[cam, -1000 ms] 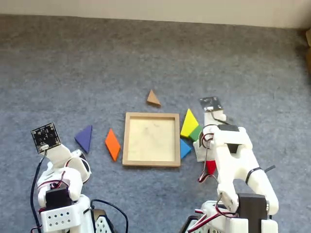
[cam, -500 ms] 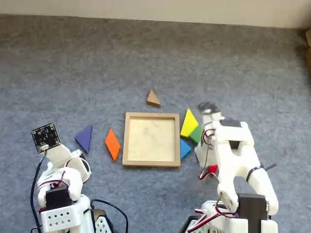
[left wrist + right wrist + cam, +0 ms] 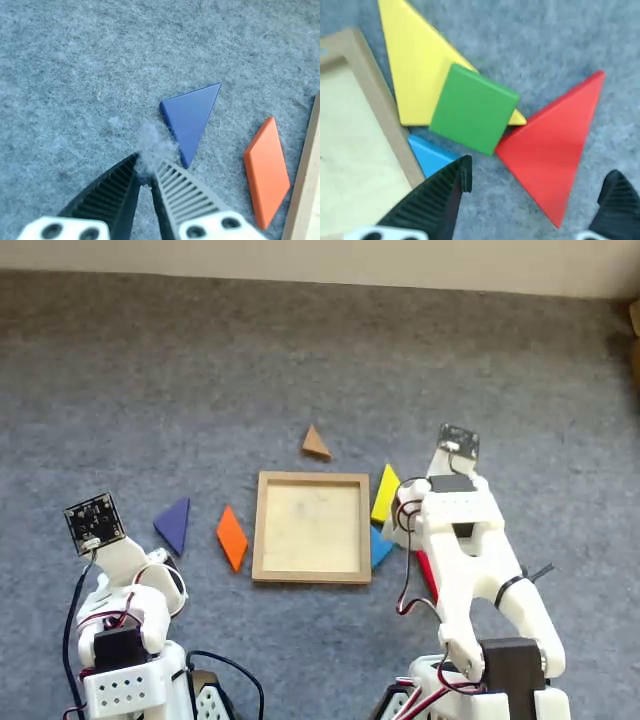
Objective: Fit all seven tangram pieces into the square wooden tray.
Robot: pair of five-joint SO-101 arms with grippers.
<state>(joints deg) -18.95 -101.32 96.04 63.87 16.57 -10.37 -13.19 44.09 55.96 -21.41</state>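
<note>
Seven pieces are to be fitted, and none is yet in the tray (image 3: 312, 478), whose floor is left bare. Four pieces are clustered just beside its right rim. A yellow triangle (image 3: 415, 65) is laid along the rim, a green square (image 3: 474, 108) is stacked partly on top of it, and a light blue piece (image 3: 431, 156) is tucked against the rim. A red triangle (image 3: 550, 150) is set with one corner touching the square.

The right gripper (image 3: 539, 174) is held low over this cluster, its jaws spread wide and nothing grasped. The red triangle is bracketed between the fingers. It is judged that this piece is being lined up for a pick, since it lies flat on the carpet (image 3: 200, 360) with nothing stacked on it. The yellow triangle can hardly be gripped cleanly until the square is lifted off it.

The left gripper (image 3: 146, 167) is held over the carpet on the tray's other side. Its jaws are drawn almost together on nothing but a wisp of fluff. Its tips are placed just short of a dark blue triangle (image 3: 190, 117). An orange piece (image 3: 266, 170) is lying between that triangle and the tray. A brown triangle (image 3: 316, 443) is set alone just beyond the tray's far rim.
</note>
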